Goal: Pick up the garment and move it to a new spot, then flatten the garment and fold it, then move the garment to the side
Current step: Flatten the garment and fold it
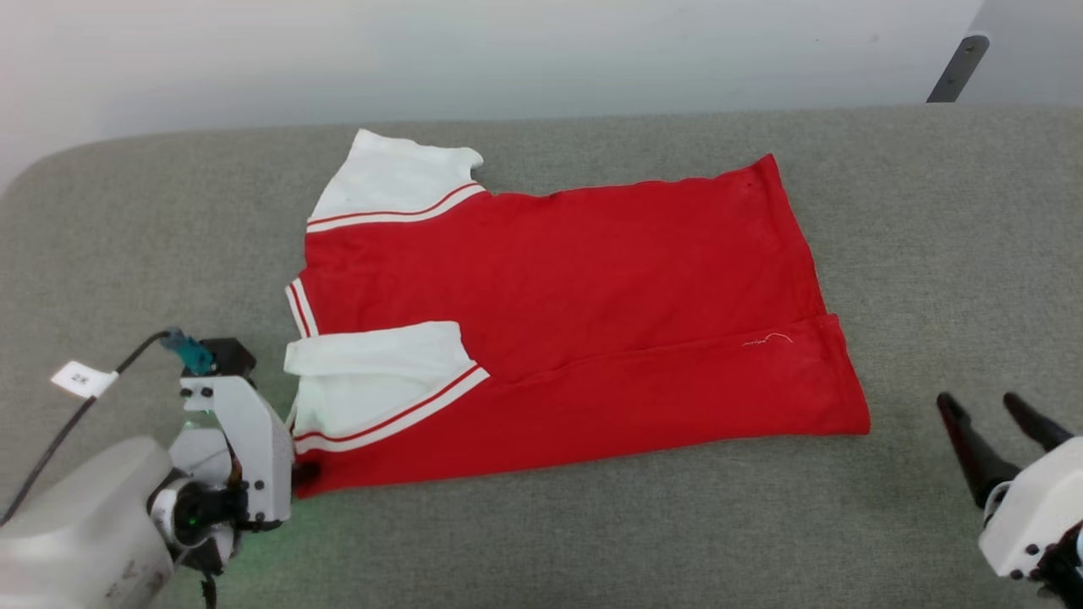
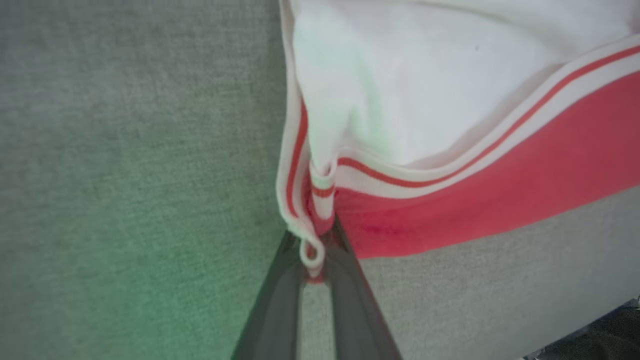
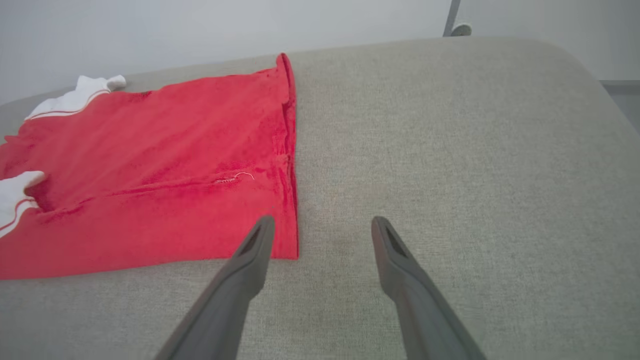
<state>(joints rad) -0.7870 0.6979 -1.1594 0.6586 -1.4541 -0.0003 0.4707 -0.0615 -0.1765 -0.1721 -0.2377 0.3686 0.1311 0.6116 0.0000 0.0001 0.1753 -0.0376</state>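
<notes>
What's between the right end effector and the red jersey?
Only bare grey surface lies between the right end effector and the jersey, shown in head view.

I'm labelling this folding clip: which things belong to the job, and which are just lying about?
In the job: the garment, its striped corner pinched by the left end effector; the right end effector, open near its hem.
Lying about: grey padded table; tagged cable; dark post behind.

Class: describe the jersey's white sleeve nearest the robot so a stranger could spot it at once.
On the grey fabric surface lies a red jersey, flat, neck end to the left. Its near sleeve is the white one folded over the red body, beside the left hand; the far sleeve sticks out onto the grey instead.
</notes>
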